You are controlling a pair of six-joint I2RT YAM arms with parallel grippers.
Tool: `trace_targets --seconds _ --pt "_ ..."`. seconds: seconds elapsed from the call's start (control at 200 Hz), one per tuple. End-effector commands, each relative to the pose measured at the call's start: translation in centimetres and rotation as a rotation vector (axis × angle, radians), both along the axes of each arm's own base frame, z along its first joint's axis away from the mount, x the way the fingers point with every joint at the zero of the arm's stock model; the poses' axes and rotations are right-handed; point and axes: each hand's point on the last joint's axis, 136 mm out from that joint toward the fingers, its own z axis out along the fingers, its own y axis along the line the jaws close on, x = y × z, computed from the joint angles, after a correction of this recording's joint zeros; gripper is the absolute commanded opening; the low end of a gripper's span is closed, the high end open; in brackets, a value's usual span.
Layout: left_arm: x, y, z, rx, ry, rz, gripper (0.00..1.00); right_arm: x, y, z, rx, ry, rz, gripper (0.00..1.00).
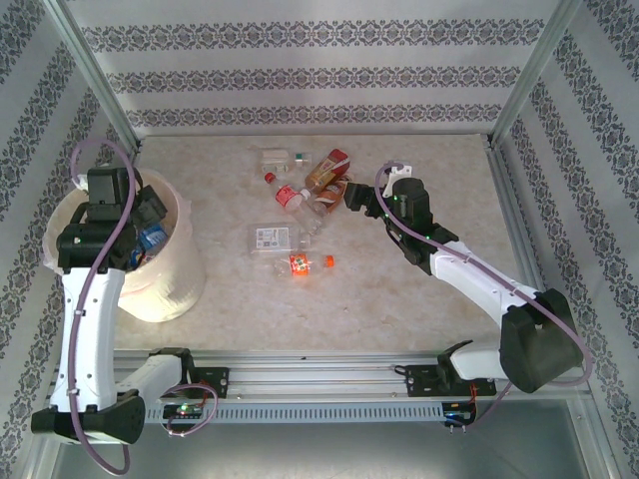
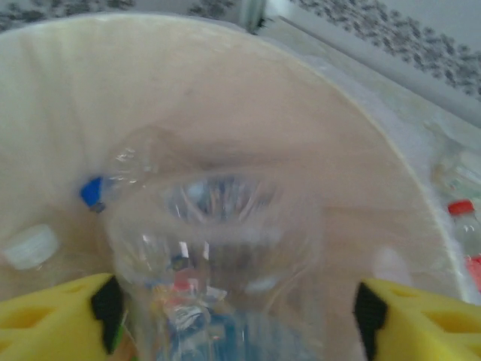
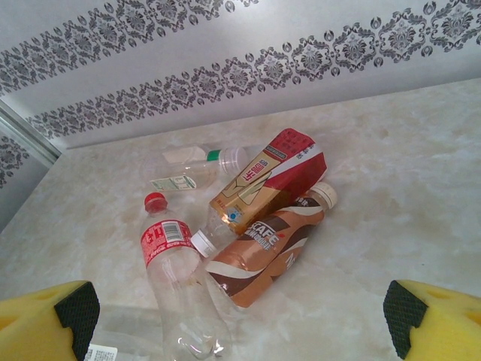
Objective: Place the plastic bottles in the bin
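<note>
Two arms reach out from the near rail. The left arm is bent up over the bin [image 1: 172, 284] at the table's left side, with the left claw [image 1: 145, 215] pointing down into its mouth. From the wrist, the left claw [image 2: 239, 308] stands wide. A blurred clear bottle [image 2: 218, 233] sits between the fingers, with a gap at the right pad. A blue-capped bottle [image 2: 113, 177] lies against the bin's pale wall [image 2: 150, 83]. The right arm stretches to mid-table, and the right claw [image 1: 354, 197] is spread wide and holds nothing above a heap of bottles. The table [image 3: 406, 188] is mottled beige stone-look. The wallpaper [image 3: 225, 75] is white with dark floral bands. Under the right claw [image 3: 237, 312] lie a brown bottle [image 3: 263, 252] lettered what looks like "CAFE", an amber bottle [image 3: 263, 180] with a red-and-gold label, a red-capped bottle [image 3: 169, 256] whose red label is too small to read, and a green-banded bottle [image 3: 199, 167]. Nearer the arms lies a flat bottle [image 1: 272, 239] with a white label.
</note>
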Motion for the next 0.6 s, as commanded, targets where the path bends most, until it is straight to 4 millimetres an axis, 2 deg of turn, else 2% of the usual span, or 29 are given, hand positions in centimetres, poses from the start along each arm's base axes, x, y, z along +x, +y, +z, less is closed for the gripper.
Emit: trace_targets --seconds 0.0,0.16,0.29,0.48,0.595 --pt "1.1 -2.4 2.6 -0.066 -0.117 -0.145 0.9 0.2 0.0 1.7 0.023 -0.044 -0.027 0.98" --pt "1.8 -5.9 5.3 -0.17 -0.235 -0.312 1.0 0.3 0.0 1.7 0.025 -0.042 -0.026 0.98" --pt "2.3 -8.1 7.1 -0.261 -0.3 -0.384 1.0 0.1 0.5 1.6 0.025 -0.044 0.0 0.98" --pt "3.7 -11.4 7.0 -0.225 -0.278 -0.435 1.0 -0.4 2.6 0.3 -0.003 -0.018 0.136 0.98" --pt "5.2 -14.2 6.2 -0.192 -0.24 -0.482 1.0 -2.1 5.5 -1.4 -0.075 -0.018 0.348 0.98"
